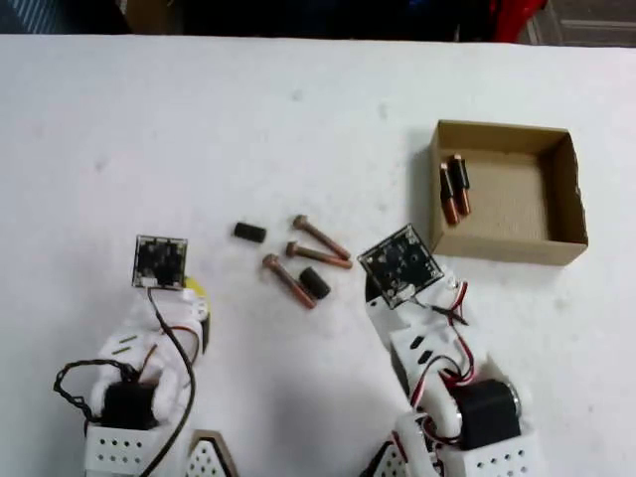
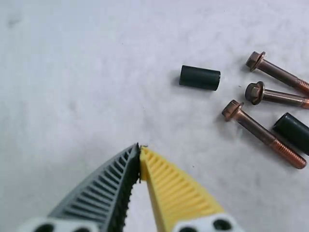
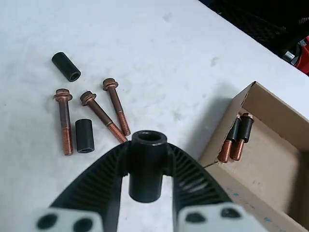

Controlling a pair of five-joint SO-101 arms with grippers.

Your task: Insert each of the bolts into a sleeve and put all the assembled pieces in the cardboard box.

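Right gripper (image 3: 148, 155) clamped on an upright black sleeve (image 3: 146, 186); left gripper (image 2: 139, 153) pinched closed, empty, near three loose bolts (image 2: 263, 133).

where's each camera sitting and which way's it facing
High view: fixed above the table, looking down on the left arm, right arm, three bolts, two loose sleeves and cardboard box.
Left wrist view: on the left arm, looking past its shut left pincer at the bolts and loose sleeves.
Right wrist view: on the right arm, looking past the right pincer, shut on a held sleeve, toward the box.
Shared: both wrist views show the bolts; high and right wrist, the box.
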